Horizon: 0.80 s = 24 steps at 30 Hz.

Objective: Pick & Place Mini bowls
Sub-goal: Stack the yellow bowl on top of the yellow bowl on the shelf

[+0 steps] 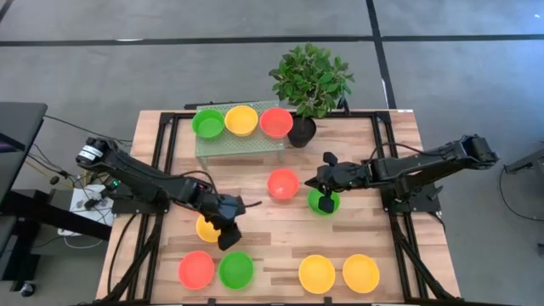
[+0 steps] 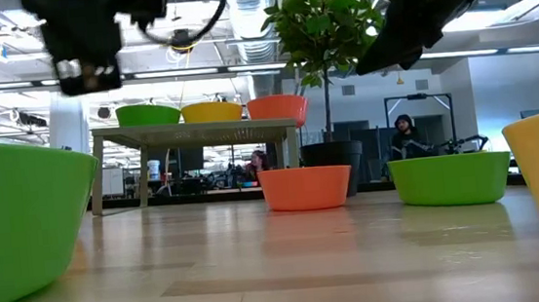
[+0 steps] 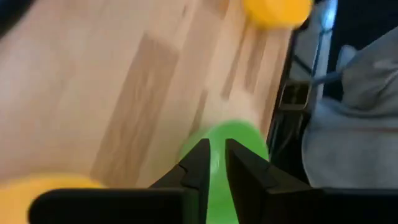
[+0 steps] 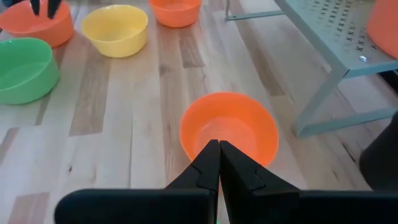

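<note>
Overall, wooden table [image 1: 280,225] is mostly open plank in the middle; mini bowls sit in a near-edge row (red-orange [image 1: 196,269], green [image 1: 235,269], two yellow [image 1: 317,273]), plus three on the small grey rack [image 1: 242,143] by the potted plant [image 1: 310,81] at the far edge. Left gripper [image 1: 228,234] hangs beside the yellow bowl [image 1: 207,228], fingers slightly parted, holding nothing; right gripper [image 4: 218,148] (fingers pressed together, empty) hovers above the green bowl [image 1: 323,202], beside the centre red-orange bowl [image 1: 283,184]. Lab room behind, people seated far off.
</note>
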### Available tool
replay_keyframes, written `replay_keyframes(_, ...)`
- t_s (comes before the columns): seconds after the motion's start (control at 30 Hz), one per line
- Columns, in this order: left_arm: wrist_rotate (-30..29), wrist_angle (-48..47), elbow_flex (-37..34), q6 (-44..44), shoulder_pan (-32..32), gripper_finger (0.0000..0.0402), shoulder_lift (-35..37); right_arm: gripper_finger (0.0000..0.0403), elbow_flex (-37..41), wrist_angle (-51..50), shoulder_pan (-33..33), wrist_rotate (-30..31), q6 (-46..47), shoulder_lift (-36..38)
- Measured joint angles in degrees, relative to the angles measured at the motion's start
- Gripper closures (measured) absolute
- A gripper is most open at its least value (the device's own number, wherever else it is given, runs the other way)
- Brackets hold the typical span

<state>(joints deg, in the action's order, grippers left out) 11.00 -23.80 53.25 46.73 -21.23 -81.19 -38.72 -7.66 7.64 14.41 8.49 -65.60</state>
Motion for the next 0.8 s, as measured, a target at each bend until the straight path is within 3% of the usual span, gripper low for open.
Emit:
replay_keyframes(0.23, -0.5, -13.4, -0.1, 8.2, -2.8, 0.0332, -2.6, 0.0398, 0.0, 0.7, -1.1, 0.0, -5.0, 0.0)
replay_keyframes(0.53, -4.8, -13.5, -0.1, 9.2, -4.6, 0.0336, -7.9, 0.0399, -0.1, 1.1, -3.1, 0.0, -6.0, 0.0)
replay_keyframes(0.8, -7.4, -13.9, -0.1, 9.1, -4.6, 0.0337, -8.5, 0.0400, -0.1, 1.1, -3.7, 0.0, -6.0, 0.0)
